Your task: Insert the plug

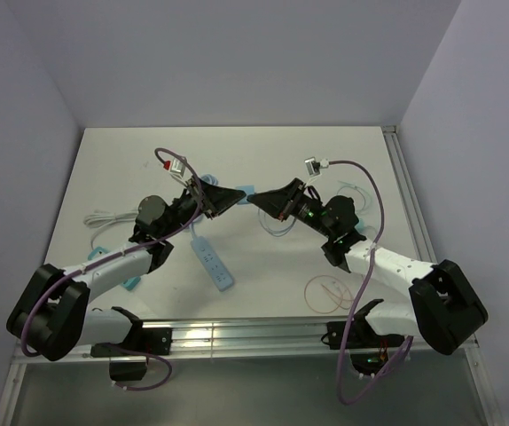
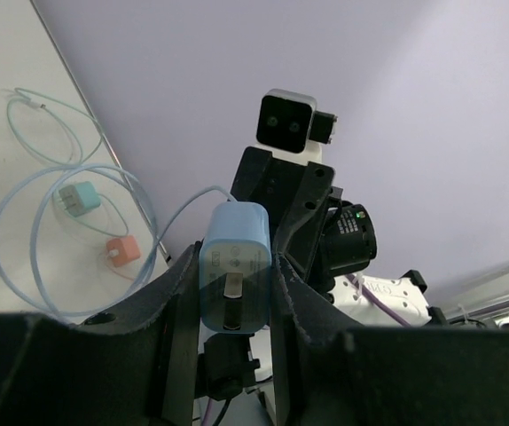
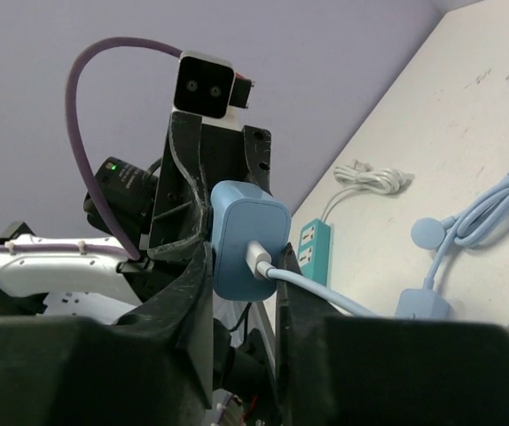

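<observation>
A light blue charger plug [image 1: 246,192] hangs in the air between both grippers above the middle of the table. In the left wrist view the plug [image 2: 234,257] shows its metal prongs and sits squeezed between my left gripper's [image 2: 234,259] fingers. In the right wrist view the same plug [image 3: 247,232] shows its back, with a white connector and pale blue cable [image 3: 321,293] running out of it, and sits between my right gripper's [image 3: 244,260] fingers. A blue power strip [image 1: 215,264] lies flat on the table below the left gripper [image 1: 235,194]. The right gripper [image 1: 260,200] faces it.
A teal power strip [image 3: 309,248] with a white cord [image 3: 374,180] lies at the left. Small teal [image 2: 77,200] and orange [image 2: 121,251] chargers lie among pale blue cable loops [image 2: 24,222]. A pink cable loop [image 1: 330,293] lies near the right arm. A rail [image 1: 405,195] lines the right edge.
</observation>
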